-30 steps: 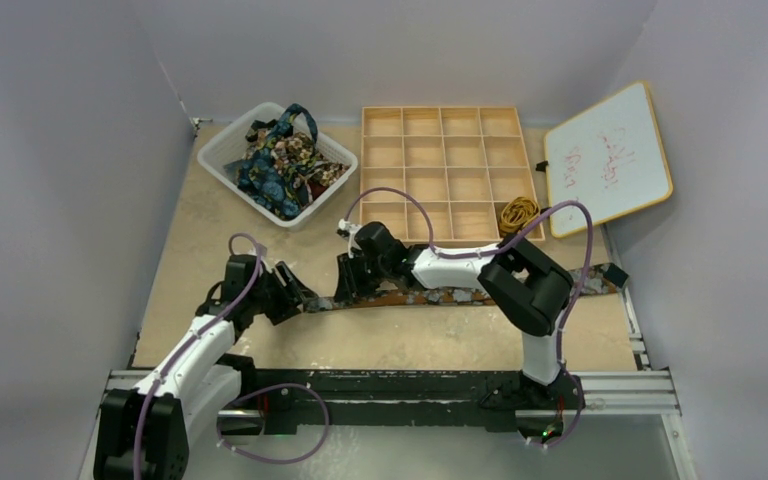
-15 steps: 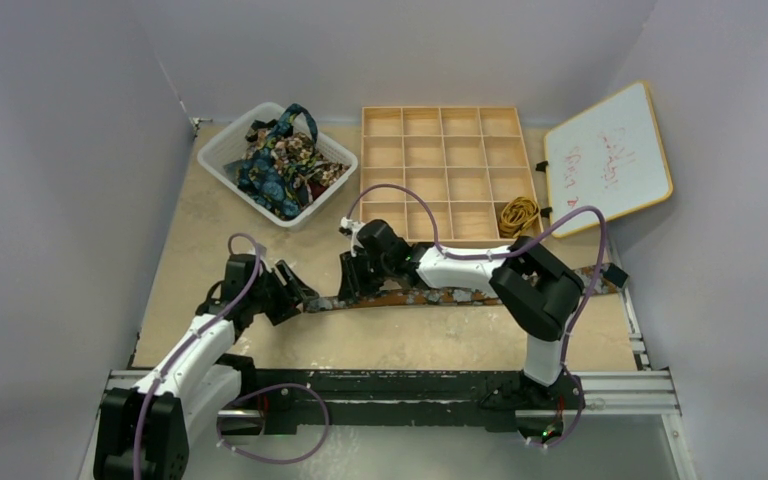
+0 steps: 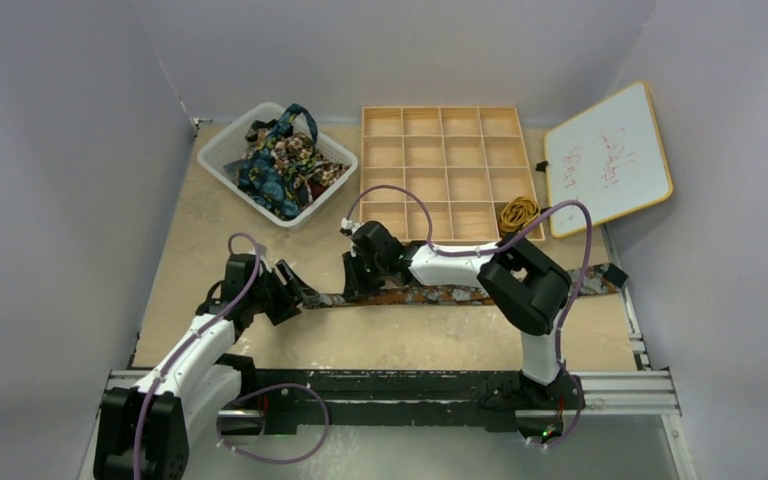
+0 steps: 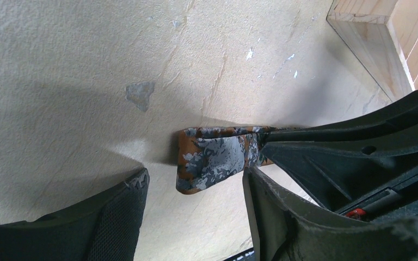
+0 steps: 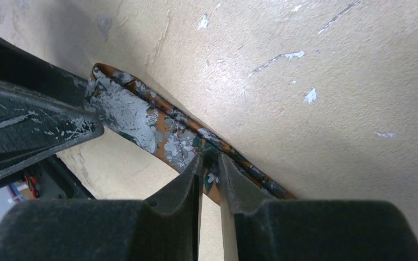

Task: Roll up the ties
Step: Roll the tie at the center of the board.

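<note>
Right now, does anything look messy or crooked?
Yes. The whiteboard leans crooked at the far right. The ties in the white basket are a tangled heap, with one loop poking above the rim. The tabletop has chipped patches.

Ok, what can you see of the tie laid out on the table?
The tie is a long narrow fabric strip, orange-brown with grey blotches, lying flat across the table. Its end by the left arm looks folded over; the open left pincer straddles that end, and the right pincer pinches it nearby.
</note>
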`<state>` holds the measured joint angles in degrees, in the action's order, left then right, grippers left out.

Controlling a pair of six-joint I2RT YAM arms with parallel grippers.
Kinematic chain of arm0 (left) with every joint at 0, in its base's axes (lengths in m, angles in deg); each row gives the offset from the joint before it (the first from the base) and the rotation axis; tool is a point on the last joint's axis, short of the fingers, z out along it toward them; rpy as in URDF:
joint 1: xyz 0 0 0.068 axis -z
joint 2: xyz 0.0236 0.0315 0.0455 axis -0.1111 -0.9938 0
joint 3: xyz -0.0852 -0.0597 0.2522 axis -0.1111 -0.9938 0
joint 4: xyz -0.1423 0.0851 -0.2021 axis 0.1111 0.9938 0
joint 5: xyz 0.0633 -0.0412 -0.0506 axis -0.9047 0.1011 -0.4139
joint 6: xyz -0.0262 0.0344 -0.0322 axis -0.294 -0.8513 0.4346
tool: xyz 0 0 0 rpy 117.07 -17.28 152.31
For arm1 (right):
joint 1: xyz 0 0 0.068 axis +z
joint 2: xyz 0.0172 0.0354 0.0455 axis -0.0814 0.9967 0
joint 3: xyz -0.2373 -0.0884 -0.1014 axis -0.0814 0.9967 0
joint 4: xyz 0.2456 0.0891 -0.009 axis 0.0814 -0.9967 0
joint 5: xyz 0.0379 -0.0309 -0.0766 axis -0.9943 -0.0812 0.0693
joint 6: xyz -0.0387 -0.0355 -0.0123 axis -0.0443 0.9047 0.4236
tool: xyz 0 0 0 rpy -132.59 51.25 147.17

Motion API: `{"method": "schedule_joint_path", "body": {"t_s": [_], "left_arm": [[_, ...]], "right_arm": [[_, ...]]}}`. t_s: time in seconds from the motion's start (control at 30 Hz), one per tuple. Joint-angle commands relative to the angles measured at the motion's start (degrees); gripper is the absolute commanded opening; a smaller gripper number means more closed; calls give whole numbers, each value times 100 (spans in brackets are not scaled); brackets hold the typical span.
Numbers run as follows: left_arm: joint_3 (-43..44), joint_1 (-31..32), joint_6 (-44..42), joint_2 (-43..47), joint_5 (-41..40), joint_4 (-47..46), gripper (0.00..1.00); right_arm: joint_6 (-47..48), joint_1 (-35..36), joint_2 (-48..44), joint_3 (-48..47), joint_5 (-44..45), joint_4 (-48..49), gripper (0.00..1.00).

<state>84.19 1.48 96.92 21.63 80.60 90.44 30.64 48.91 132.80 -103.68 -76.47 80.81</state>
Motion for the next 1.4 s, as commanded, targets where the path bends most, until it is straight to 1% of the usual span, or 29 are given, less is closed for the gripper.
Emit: {"method": "schedule_joint_path", "body": {"t_s": [0.0, 0.13, 0.27, 0.4, 0.5, 0.67, 0.8, 0.93, 1.0, 1.13, 1.23, 1.37], "left_arm": [[-83, 5, -63, 67, -20, 48, 63], [-119, 5, -55, 101, -2, 26, 62], [-129, 5, -56, 18, -43, -29, 62], [-80, 4, -108, 4, -117, -74, 62], [-55, 5, -159, -40, -196, -135, 63], [-15, 5, -301, -121, -273, -262, 64], [18, 5, -416, -70, -284, -320, 63], [-9, 5, -502, -41, -188, -401, 59], [-15, 5, -573, -58, -132, -460, 57], [-35, 5, -724, -150, -58, -626, 52], [5, 5, -888, -257, -61, -731, 50], [59, 5, -1107, -351, -107, -837, 50]], "right_arm": [[125, -8, 90, -277, 358, -245, 19], [298, -11, 171, -420, 369, -416, 19], [478, -8, 57, -455, 353, -458, 20], [644, -15, -266, -373, 210, -368, 25], [713, -15, -470, -255, -97, -283, 29], [613, -11, -517, 6, -328, 13, 30], [572, -12, -469, 158, -406, 16, 28], [550, -15, -399, 202, -415, -114, 25], [522, -19, -305, 158, -79, -237, 21], [513, -29, -96, 63, 281, -409, 16], [554, -44, 28, 40, 393, -461, 15], [732, -84, 189, -47, 390, -574, 12]]}}
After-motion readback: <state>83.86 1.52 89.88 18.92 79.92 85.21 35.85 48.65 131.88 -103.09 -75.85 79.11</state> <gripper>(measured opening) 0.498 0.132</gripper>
